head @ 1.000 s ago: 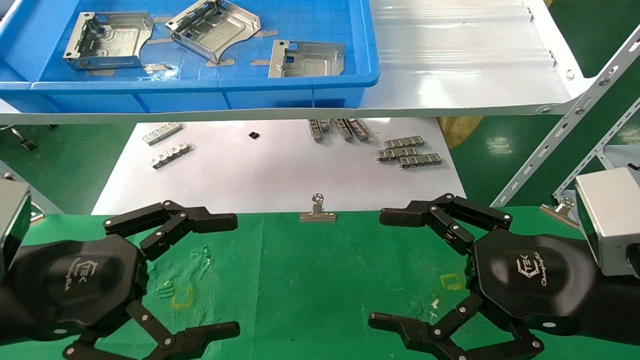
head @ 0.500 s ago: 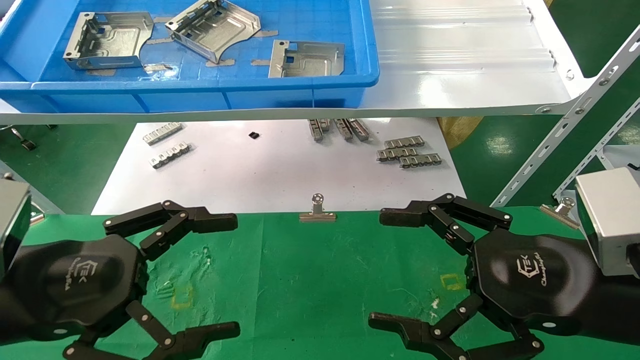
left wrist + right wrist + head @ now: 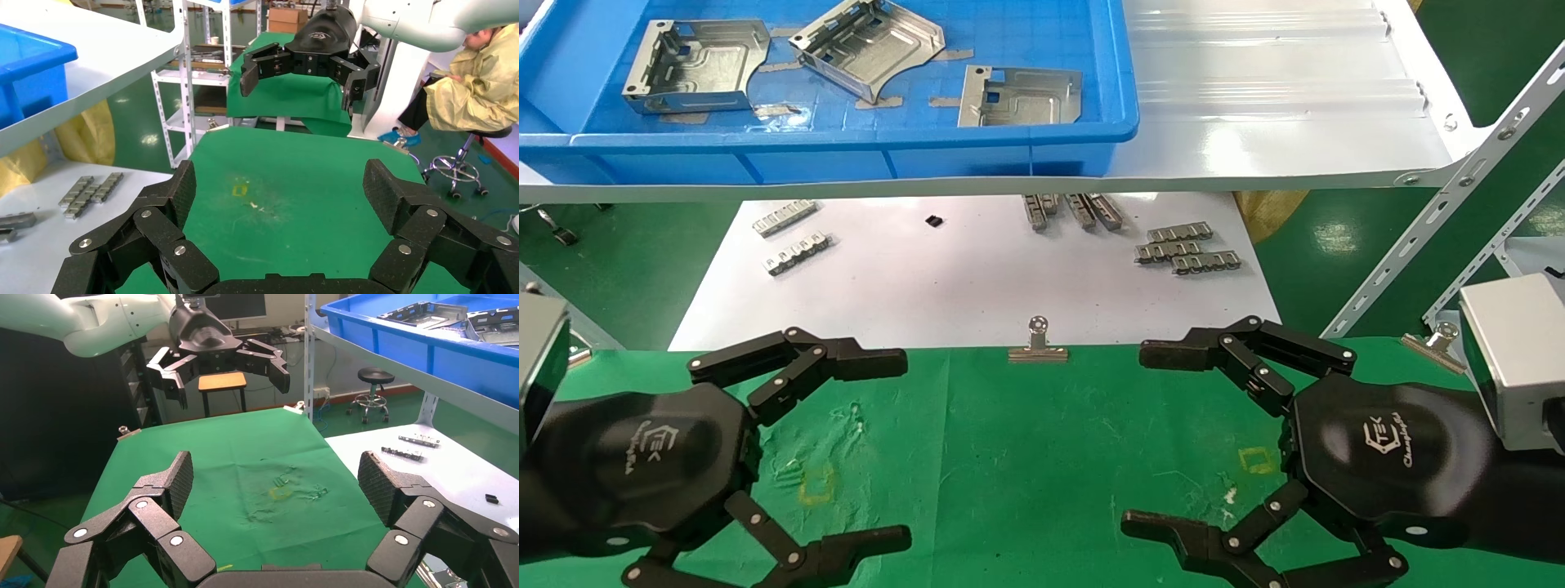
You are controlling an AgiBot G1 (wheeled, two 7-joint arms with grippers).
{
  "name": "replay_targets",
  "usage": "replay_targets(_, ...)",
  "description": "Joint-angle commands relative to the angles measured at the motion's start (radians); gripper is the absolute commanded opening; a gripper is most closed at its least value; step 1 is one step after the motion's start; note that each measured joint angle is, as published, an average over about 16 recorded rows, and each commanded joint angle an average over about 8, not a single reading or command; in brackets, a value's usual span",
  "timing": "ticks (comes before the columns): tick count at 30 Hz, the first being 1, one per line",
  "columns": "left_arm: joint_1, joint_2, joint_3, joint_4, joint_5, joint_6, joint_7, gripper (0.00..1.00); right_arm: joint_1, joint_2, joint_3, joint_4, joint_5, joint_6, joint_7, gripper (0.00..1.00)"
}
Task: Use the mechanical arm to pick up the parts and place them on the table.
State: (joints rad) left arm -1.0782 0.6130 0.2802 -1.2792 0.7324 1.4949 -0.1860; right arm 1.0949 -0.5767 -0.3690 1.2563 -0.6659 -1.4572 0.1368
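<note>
Three shiny silver parts lie in the blue tray (image 3: 846,155) on the upper shelf: one at the left (image 3: 695,65), one in the middle (image 3: 870,45), one at the right (image 3: 1019,96). My left gripper (image 3: 891,445) hovers open and empty over the left of the green-cloth table (image 3: 1026,457), in front of the tray. It also shows in the left wrist view (image 3: 278,187) and far off in the right wrist view (image 3: 220,364). My right gripper (image 3: 1144,437) hovers open and empty over the table's right side; its own view (image 3: 275,478) shows only cloth between the fingers.
A white sheet (image 3: 960,278) beyond the cloth holds several small grey toothed strips (image 3: 1185,249). A silver binder clip (image 3: 1037,343) sits on the cloth's far edge. Yellow square outlines (image 3: 817,486) mark the cloth. A slotted metal strut (image 3: 1442,204) rises at the right.
</note>
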Motion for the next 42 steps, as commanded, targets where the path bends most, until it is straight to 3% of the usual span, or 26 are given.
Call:
replay_targets(1,0.0,0.0,0.0,0.0,0.0,0.0,0.0,1.0,0.0,0.0,0.0,0.0,0.0,0.0,0.0,1.0)
replay_targets(29,0.0,0.0,0.0,0.0,0.0,0.0,0.0,1.0,0.0,0.0,0.0,0.0,0.0,0.0,0.0,1.0)
replay_targets(37,0.0,0.0,0.0,0.0,0.0,0.0,0.0,1.0,0.0,0.0,0.0,0.0,0.0,0.0,0.0,0.0)
replay_targets(42,0.0,0.0,0.0,0.0,0.0,0.0,0.0,1.0,0.0,0.0,0.0,0.0,0.0,0.0,0.0,0.0)
